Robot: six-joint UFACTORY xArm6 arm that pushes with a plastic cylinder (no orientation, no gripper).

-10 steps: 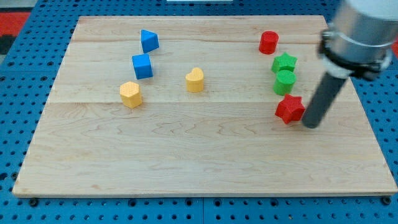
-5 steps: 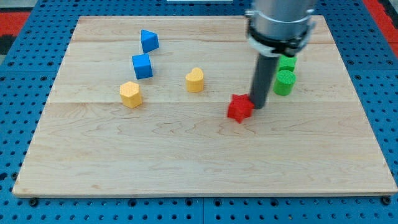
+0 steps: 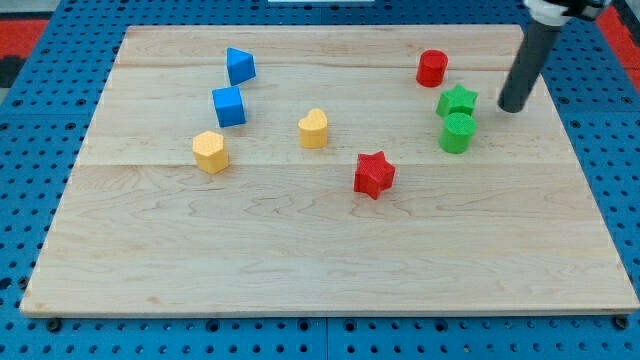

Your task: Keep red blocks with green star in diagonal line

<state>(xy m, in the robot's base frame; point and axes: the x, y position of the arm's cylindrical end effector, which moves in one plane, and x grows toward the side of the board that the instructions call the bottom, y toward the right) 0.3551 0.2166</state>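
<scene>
On the wooden board [image 3: 300,250], toward the view's right and near the top, my tip [image 3: 511,107] is moving just to the right of the green star [image 3: 457,100], apart from it with a small gap of bare wood between. Being a plain dark rod, the tip has no jaws to open or close, and it holds nothing.

Just below the green star sits the green cylinder [image 3: 457,132], the two touching or very nearly so; I cannot tell which. Up and to the left of the star stands the red cylinder [image 3: 432,68], close to the board's top edge and clearly apart from the star. Well down and to the left lies the red star [image 3: 374,175], near the middle of the board and well away from the tip. Red cylinder, green star and red star do not fall on one straight line: the red star lies far off to the lower left.

Left of the middle stands the yellow heart [image 3: 313,129], and further left the yellow hexagon [image 3: 210,152]. Above these are two blue blocks: a blue cube [image 3: 229,106] and, higher, a blue triangle [image 3: 239,66], near each other but not touching.

Around the board runs a blue pegboard [image 3: 30,150] with rows of holes. No writing, label or brand mark can be read anywhere.
</scene>
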